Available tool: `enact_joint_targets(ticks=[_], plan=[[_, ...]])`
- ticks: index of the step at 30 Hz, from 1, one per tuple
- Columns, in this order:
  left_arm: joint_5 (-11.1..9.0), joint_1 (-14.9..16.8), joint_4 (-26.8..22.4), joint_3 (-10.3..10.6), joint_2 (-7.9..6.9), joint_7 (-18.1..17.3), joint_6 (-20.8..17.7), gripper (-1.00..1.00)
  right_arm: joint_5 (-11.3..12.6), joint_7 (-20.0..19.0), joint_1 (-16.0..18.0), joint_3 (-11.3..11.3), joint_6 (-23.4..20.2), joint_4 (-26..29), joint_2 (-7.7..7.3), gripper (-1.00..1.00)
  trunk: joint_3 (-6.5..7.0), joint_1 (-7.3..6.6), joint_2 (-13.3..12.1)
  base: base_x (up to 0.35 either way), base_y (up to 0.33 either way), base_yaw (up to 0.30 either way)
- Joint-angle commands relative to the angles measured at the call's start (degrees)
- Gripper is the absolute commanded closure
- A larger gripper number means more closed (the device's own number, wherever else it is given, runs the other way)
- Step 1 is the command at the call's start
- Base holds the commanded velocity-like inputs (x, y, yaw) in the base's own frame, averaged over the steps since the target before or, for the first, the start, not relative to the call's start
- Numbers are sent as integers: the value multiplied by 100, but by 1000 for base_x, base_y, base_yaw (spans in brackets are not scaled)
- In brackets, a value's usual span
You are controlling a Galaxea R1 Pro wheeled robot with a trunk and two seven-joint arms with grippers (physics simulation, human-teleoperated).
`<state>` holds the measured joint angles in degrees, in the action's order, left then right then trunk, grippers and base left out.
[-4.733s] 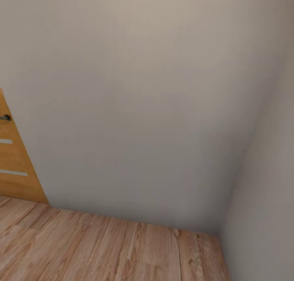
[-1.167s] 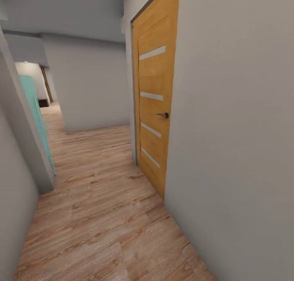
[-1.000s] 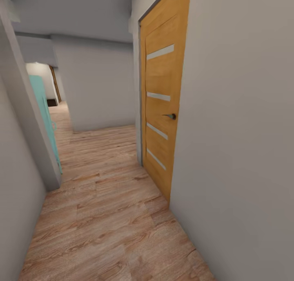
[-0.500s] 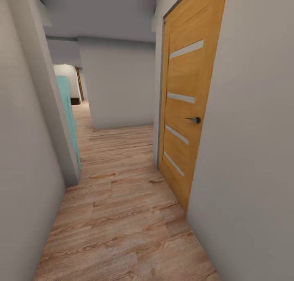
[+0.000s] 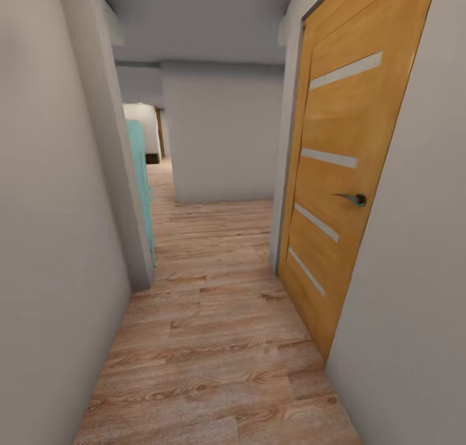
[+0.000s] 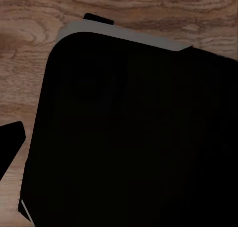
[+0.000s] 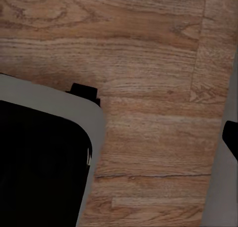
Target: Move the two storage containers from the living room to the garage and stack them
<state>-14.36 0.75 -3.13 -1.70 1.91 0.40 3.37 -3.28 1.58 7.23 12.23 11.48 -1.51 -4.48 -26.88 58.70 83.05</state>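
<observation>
The two storage containers are out of view. I am in a narrow hallway with a light wood plank floor [image 5: 213, 341]. Both wrist views look down on that plank floor [image 7: 148, 63] and on my own black, grey-rimmed base [image 6: 134, 133] [image 7: 39, 162]. A dark tip [image 6: 10, 145] juts in at the edge of the left wrist view, and another dark tip [image 7: 231, 138] at the edge of the right wrist view. Neither lets me judge how the jaws stand. Nothing is seen held.
An orange wooden door [image 5: 343, 173] with glazed slits and a lever handle [image 5: 353, 199] stands shut close on my right. A white wall [image 5: 58, 238] runs along my left to a corner, with a teal panel [image 5: 141, 179] behind it. A white wall block [image 5: 223, 134] stands ahead; the passage continues at its left.
The head camera has swung from a bare wall corner to face down the hallway and keeps turning left, so the orange door slides toward the picture's right. No task thing has moved.
</observation>
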Motion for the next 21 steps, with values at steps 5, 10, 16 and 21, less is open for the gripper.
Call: enact_joint_targets(ticks=[5, 10, 16, 21], plan=[[-20, 4, 8, -13, 2, 4, 15, -100, -40, 11, 7, -219, 30, -16, -4, -100, -6, 2, 3, 229, 0, 280], [-22, 4, 12, -12, 2, 4, 15, -100, -35, 10, 7, -307, 30, -16, -3, -100, -6, 2, 3, 252, 0, 280], [-23, 4, 14, -6, 2, 4, -30, -100, -28, 2, 7, -322, 10, -21, 4, -100, -6, 2, 3, 307, 0, 121], [-11, 4, 14, -3, 2, 4, -49, -100, -70, -1, 7, -312, -11, -24, 6, -100, -6, 2, 3, 320, 0, 14]])
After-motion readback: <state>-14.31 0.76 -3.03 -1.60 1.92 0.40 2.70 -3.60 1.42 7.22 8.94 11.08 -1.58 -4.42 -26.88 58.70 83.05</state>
